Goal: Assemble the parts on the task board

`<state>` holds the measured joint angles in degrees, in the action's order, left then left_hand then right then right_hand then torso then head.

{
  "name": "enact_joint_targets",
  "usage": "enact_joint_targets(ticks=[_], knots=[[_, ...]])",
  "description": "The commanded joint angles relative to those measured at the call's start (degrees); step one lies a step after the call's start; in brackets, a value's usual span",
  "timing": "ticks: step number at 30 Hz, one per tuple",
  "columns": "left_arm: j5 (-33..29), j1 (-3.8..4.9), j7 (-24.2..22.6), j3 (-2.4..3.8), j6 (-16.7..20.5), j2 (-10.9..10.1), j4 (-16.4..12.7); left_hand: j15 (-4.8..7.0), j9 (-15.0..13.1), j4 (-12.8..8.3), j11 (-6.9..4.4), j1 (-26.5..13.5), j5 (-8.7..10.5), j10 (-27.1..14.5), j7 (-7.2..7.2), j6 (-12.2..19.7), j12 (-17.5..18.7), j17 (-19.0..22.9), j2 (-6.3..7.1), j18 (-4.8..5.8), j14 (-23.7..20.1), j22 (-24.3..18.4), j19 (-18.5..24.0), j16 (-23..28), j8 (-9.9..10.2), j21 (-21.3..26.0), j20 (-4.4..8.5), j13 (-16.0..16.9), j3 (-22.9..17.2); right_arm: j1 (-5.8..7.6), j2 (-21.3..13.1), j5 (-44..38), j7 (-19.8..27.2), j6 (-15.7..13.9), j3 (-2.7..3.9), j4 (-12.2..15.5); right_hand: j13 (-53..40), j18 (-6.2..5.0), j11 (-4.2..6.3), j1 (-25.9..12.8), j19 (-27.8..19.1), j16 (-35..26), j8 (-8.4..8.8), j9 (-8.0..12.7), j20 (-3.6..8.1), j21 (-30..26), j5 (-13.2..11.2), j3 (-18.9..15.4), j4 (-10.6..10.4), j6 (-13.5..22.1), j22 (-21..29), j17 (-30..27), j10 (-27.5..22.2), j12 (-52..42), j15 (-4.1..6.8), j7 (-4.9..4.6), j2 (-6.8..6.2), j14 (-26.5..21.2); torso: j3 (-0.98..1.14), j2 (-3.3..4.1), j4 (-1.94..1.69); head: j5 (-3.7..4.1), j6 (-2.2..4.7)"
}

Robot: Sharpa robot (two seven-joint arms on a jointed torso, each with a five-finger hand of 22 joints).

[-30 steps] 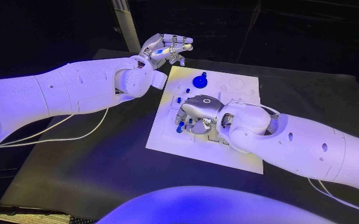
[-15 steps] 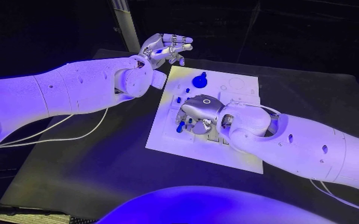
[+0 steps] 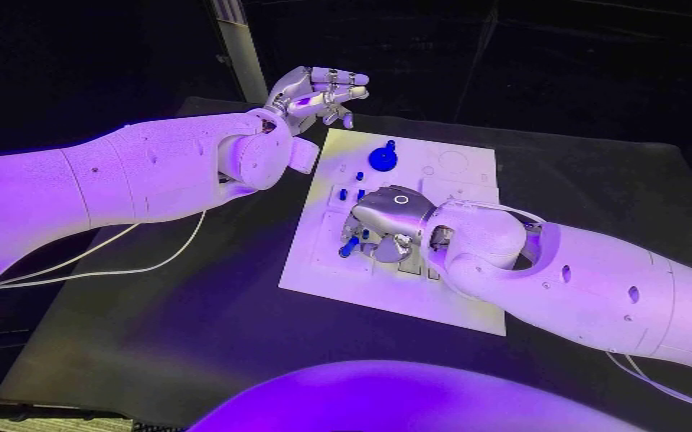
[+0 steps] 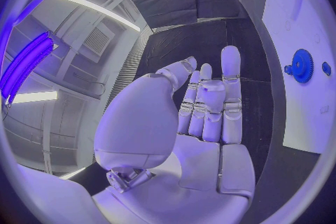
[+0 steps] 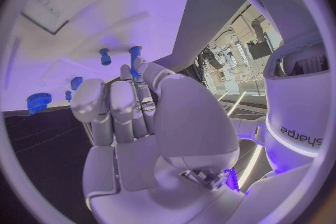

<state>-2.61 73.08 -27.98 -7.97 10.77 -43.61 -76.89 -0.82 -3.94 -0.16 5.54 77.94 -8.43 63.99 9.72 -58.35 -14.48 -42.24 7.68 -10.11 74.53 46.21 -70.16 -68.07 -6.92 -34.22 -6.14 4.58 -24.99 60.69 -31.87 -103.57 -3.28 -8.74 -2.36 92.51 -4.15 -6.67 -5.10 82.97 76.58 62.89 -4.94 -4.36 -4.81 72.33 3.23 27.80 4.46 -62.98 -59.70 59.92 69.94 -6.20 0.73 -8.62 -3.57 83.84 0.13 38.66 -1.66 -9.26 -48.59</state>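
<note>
The white task board [image 3: 433,282] lies in the middle of the black table. A blue gear [image 3: 382,158] [image 4: 302,65] [image 5: 38,102] stands near its far edge, with small blue pegs [image 3: 358,175] beside it. My right hand [image 3: 387,220] [image 5: 140,117] is palm down over the board's middle. Its fingertips [image 5: 136,75] reach a blue peg [image 3: 346,245] [image 5: 135,55]; whether they pinch it is hidden. A second blue peg [image 5: 105,56] stands close by. My left hand [image 3: 320,92] [image 4: 203,117] hangs raised off the board's far left corner, fingers stretched out, nothing in it.
A pale upright post [image 3: 231,12] rises behind my left hand at the table's far edge. Bare black table [image 3: 188,322] spreads left of and in front of the board. My right forearm [image 3: 577,282] lies over the board's near right part.
My right hand has crept slightly toward me over the board. The left hand and the blue parts stand where they were.
</note>
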Motion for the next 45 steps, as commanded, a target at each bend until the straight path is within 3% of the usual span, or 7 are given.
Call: enact_joint_targets(ticks=[1,25,31,34,38,42,45], knots=[[-0.2,0.09,-0.4,0.05,-0.8,0.0,0.0,0.08,0.1,-0.3,0.21,0.3,-0.18,-0.3,0.48,-0.1,-0.3,0.2,0.0,-0.35,-0.4,-0.1,0.3,0.4,-0.2,0.3,-0.2,-0.1,-0.1,0.08,0.1,-1.6,-1.2,0.4,0.02,0.1,-0.1,0.5,0.71,0.1,0.2,0.2,0.39,0.1,-0.3,0.4,0.2,0.2,0.0,0.0,-0.1,0.0,1.1,-0.1,-0.03,-0.31,-0.04,1.5,0.0,0.02,-0.04,0.13,0.07],[-0.2,0.1,-0.1,0.05,-1.1,-0.1,-0.1,0.08,0.1,-0.3,0.21,0.3,-0.18,-0.3,0.48,-0.1,-0.3,0.2,0.0,-0.35,-0.4,-0.1,0.3,0.4,-0.2,0.3,-0.2,-0.1,-0.1,0.09,2.7,-3.2,-1.8,3.2,0.01,-0.2,-0.1,0.42,0.68,-0.8,-0.1,-0.1,0.58,0.1,-0.39,0.3,0.1,0.0,-0.1,0.0,0.2,-0.4,1.1,0.3,-0.09,-0.34,-0.46,1.4,-0.05,0.0,-0.06,0.18,-0.35],[-0.2,0.1,-0.1,0.05,-1.1,-0.1,-0.2,0.08,0.1,-0.3,0.21,0.3,-0.18,-0.3,0.48,-0.1,-0.3,0.2,0.0,-0.35,-0.4,-0.1,0.3,0.4,-0.2,0.3,-0.2,-0.1,-0.1,0.1,2.6,-3.1,-1.7,1.6,0.01,-0.4,0.7,-0.65,-0.9,-4.9,-3.3,-4.1,1.52,0.8,-1.42,-3.4,0.5,-1.6,-1.5,5.1,5.9,-4.8,-5.7,2.8,-1.46,-1.41,-3.35,-0.1,-0.04,0.0,-0.04,0.21,-0.25],[-0.2,0.11,0.0,0.05,-1.1,-0.2,-0.2,0.08,0.1,-0.3,0.21,0.3,-0.18,-0.3,0.48,-0.1,-0.3,0.2,0.0,-0.35,-0.4,-0.1,0.3,0.4,-0.2,0.3,-0.2,-0.1,-0.1,0.1,2.3,-3.1,-2.0,-0.9,0.01,-0.4,0.6,-1.38,-1.79,-6.8,-5.4,-7.1,1.49,0.7,-2.14,-6.4,0.8,-4.4,-2.2,8.8,9.9,-8.0,-9.5,2.5,-2.03,-2.2,-5.09,-0.9,0.0,0.01,-0.05,0.32,-0.18],[-0.2,0.11,0.1,0.05,-1.2,-0.2,-0.2,0.08,0.1,-0.3,0.21,0.3,-0.18,-0.3,0.48,-0.1,-0.3,0.2,0.0,-0.35,-0.4,-0.1,0.3,0.4,-0.2,0.3,-0.2,-0.1,-0.1,0.1,1.5,-2.9,-2.3,-5.5,0.0,0.0,0.4,-1.73,-2.44,-8.4,-6.1,-8.4,1.35,0.6,-2.62,-8.2,2.0,-9.3,-3.6,11.6,12.3,-9.5,-12.6,2.0,-2.53,-2.91,-6.11,-1.2,0.05,0.04,-0.07,0.45,-0.07],[-0.2,0.11,0.1,0.05,-1.2,-0.2,-0.1,0.04,0.1,-0.3,0.25,0.2,-0.17,-0.4,0.52,0.0,-0.3,0.4,0.01,-0.34,-0.5,-0.1,0.3,0.4,-0.2,0.3,-0.22,-0.1,-0.1,0.09,0.1,-1.7,-2.1,-9.5,0.02,1.1,0.2,-2.05,-2.56,-7.3,-6.1,-9.3,1.22,0.4,-2.74,-9.4,3.0,-17.6,-5.9,12.8,13.8,-10.6,-14.4,0.2,-2.83,-3.06,-5.28,-1.3,0.06,0.01,0.0,0.68,0.09],[-0.2,0.1,0.1,0.05,-1.2,-0.3,0.0,0.04,0.1,-0.3,0.25,0.2,-0.17,-0.4,0.52,0.0,-0.3,0.4,0.01,-0.34,-0.5,-0.1,0.3,0.4,-0.2,0.3,-0.22,-0.1,-0.1,0.11,-2.0,0.0,-1.6,-12.0,0.05,2.9,0.1,-1.78,-2.42,-5.6,-5.3,-8.9,0.95,0.3,-2.75,-9.1,3.4,-20.8,-7.2,11.9,13.3,-10.5,-13.9,-1.7,-2.5,-3.0,-3.99,-0.9,0.01,-0.05,0.07,0.99,0.21]])
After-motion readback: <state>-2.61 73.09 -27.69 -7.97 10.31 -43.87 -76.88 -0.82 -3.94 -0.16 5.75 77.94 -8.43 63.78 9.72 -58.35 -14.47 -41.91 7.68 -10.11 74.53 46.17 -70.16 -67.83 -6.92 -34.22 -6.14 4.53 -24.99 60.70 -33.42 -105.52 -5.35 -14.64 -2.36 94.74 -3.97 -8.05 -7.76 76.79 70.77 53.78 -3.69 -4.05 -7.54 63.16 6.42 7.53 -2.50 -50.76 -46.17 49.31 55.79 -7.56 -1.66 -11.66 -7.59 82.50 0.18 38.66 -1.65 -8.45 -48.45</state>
